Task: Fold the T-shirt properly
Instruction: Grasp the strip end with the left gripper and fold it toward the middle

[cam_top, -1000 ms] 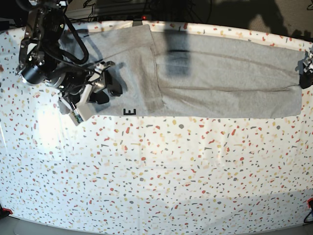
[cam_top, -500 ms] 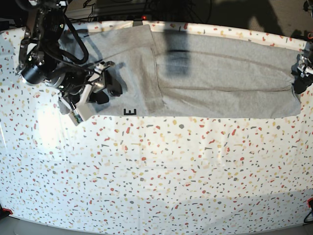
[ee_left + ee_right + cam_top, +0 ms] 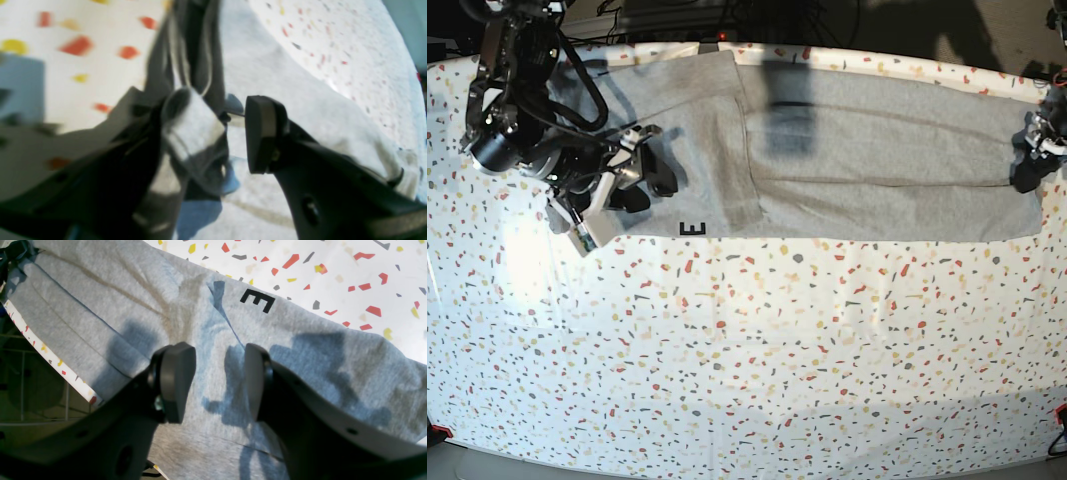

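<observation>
We take the T-shirt (image 3: 867, 160) as our landmark: it lies folded into a long grey band along the far edge of the speckled table (image 3: 747, 350), whose bare top fills everything nearer than the shirt. A black letter E (image 3: 257, 300) shows at the shirt's near edge. Over that end we see our right gripper (image 3: 218, 383) hovering with its jaws apart and nothing between them. At the shirt's opposite end our left gripper (image 3: 230, 136) is raised over the cloth's edge; a bunch of grey fabric lies against one finger (image 3: 263, 133), but blur keeps us from telling whether it grips.
</observation>
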Controlling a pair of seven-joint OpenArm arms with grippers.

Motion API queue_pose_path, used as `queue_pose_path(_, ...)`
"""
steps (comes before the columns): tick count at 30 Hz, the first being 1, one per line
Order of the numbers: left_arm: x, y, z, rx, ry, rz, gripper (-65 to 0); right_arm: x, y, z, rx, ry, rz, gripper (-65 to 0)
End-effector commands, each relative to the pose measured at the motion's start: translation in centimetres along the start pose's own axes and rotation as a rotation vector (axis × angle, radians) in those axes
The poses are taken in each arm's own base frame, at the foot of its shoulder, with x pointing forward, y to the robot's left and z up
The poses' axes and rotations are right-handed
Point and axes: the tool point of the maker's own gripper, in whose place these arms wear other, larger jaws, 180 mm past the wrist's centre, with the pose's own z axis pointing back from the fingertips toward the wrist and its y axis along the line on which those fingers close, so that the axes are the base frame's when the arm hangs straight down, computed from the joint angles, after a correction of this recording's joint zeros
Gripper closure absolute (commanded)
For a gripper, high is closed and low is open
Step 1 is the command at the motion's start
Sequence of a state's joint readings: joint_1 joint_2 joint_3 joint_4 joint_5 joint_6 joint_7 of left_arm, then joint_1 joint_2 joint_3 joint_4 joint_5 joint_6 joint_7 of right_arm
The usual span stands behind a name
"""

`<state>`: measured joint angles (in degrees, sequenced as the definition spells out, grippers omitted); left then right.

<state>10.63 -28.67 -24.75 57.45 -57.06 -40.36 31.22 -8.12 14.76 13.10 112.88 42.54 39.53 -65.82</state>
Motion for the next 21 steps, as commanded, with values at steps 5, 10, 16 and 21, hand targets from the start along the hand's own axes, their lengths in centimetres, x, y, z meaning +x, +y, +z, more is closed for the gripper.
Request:
queue_pose_path(5, 0.0, 0.8, 0.3, 0.038, 0.023, -0.061, -19.8, 1.1, 0.2, 0.4, 0.01, -0.039, 0.022, -28.6)
queue_pose_path(10, 0.8, 0.9, 0.3, 0.047, -0.022, -0.083, 0.0, 1.1, 0.2, 0.4, 0.011, -0.037, 0.022, -28.6)
queue_pose_path(16, 3.2, 1.0, 0.7, 0.049, -0.12, -0.101, 0.0, 1.1, 0.4, 0.4, 0.023, -0.04, 0.017, -28.6)
queue_pose_path(21, 5.6, 1.7, 1.7, 0.068, -0.146, -0.154, 0.0, 1.8, 2.3, 0.1, 0.108, -0.081, -0.005, -28.6)
